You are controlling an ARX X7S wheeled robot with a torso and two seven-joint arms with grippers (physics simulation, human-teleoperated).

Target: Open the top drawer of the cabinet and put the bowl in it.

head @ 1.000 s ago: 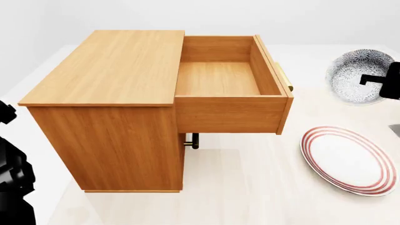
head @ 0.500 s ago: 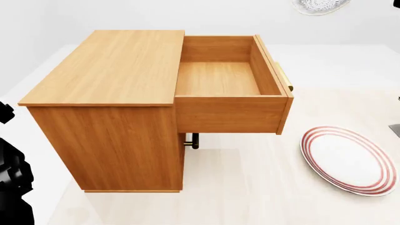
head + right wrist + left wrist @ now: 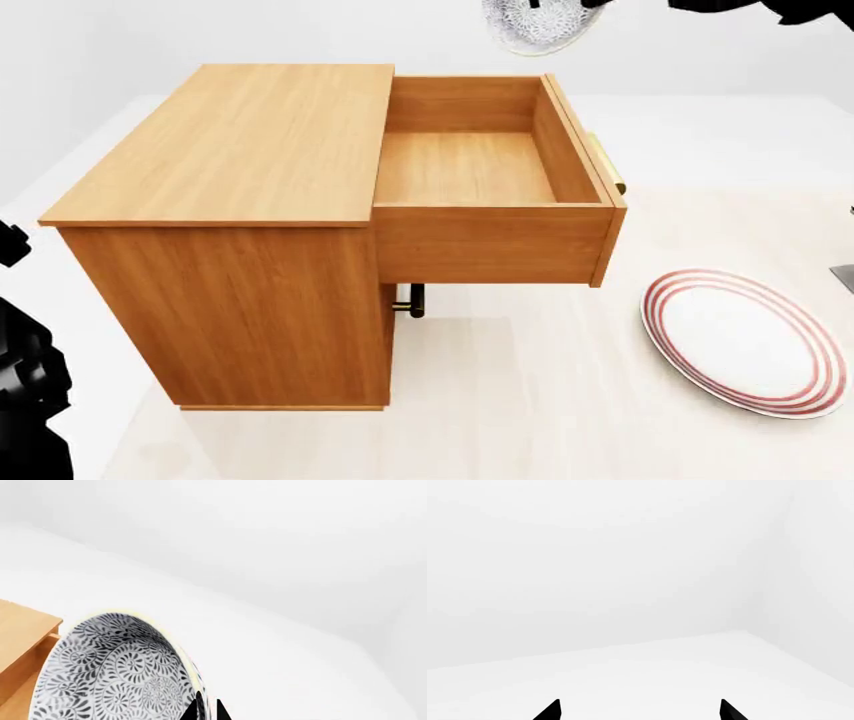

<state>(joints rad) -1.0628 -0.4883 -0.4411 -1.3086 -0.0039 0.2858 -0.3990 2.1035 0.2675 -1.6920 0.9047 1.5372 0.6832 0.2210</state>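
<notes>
One patterned round bowl, pinched at its rim by the closed right hand, hangs beyond the open orange-brown wooden top drawer; lower it level, centred over the drawer floor, before releasing.

A bare simulated test room with a domestic flavour: plain white walls and floor with no fittings, a pale wooden worktop carrying an orange-brown wooden cabinet and a red-ringed white plate, all rendered smooth and shadowless.
</notes>
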